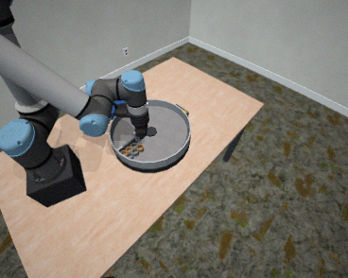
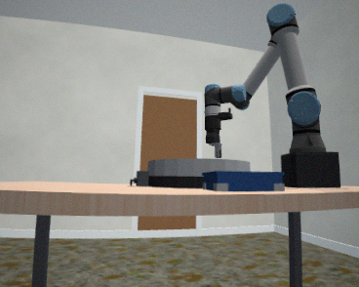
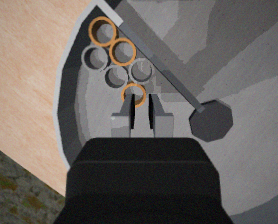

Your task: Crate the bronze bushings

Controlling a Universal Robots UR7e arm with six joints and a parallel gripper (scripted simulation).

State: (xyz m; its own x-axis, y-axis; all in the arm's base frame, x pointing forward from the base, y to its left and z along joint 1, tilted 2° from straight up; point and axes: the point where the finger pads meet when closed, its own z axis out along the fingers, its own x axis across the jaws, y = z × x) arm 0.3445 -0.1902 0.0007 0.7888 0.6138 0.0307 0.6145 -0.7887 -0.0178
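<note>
In the wrist view the hand (image 1: 137, 139) (image 2: 219, 156) (image 3: 141, 104) hangs partly open, its fingers apart with nothing between them. Just past the tips, at eleven o'clock, is the nearest bronze bushing (image 1: 140, 145) (image 3: 133, 84); three steel bushings (image 3: 106, 76) and two more bronze bushings (image 3: 102, 18) cluster beyond, toward ten and eleven, all on the turning table (image 1: 154, 166) (image 2: 198, 167) (image 3: 59, 100). From above, the blue crate (image 1: 118, 102) (image 2: 244, 180) sits on the tabletop (image 1: 216, 99) (image 2: 86, 200) (image 3: 25, 100) at the turning table's ten to eleven o'clock
</note>
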